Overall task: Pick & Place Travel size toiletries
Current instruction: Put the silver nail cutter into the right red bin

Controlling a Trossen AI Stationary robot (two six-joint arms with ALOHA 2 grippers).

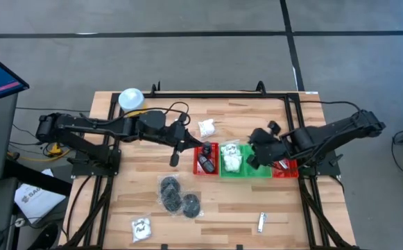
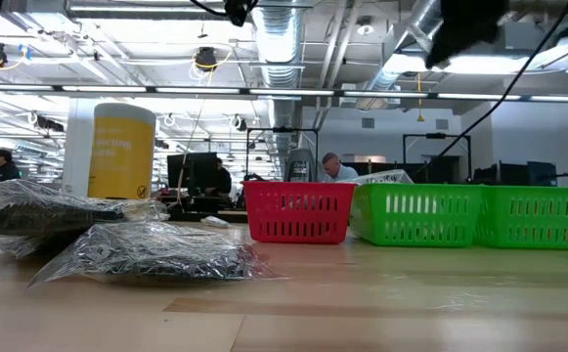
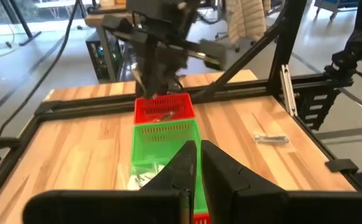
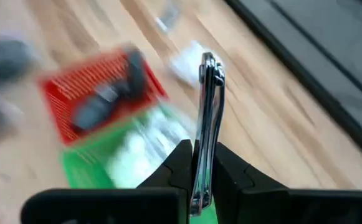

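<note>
The right gripper [image 4: 200, 163] is pinched shut on a slim metal clipper [image 4: 207, 118], holding it above the middle of the green trays. I'd say the trick now is to get squarely over one compartment, come down low, then let go, since a thin springy thing like that could bounce off a rim. The left gripper [image 3: 197, 163] hangs closed and empty over the near red tray [image 1: 204, 159], close enough that the arms could crowd each other. Still loose on the table: bags [image 1: 173, 194] of black rounds, a sachet [image 1: 141, 227], another sachet [image 1: 207, 128], and a second clipper [image 1: 261, 221]. The yellow cylinder [image 2: 109, 149] stands in the far corner, out of the way.
</note>
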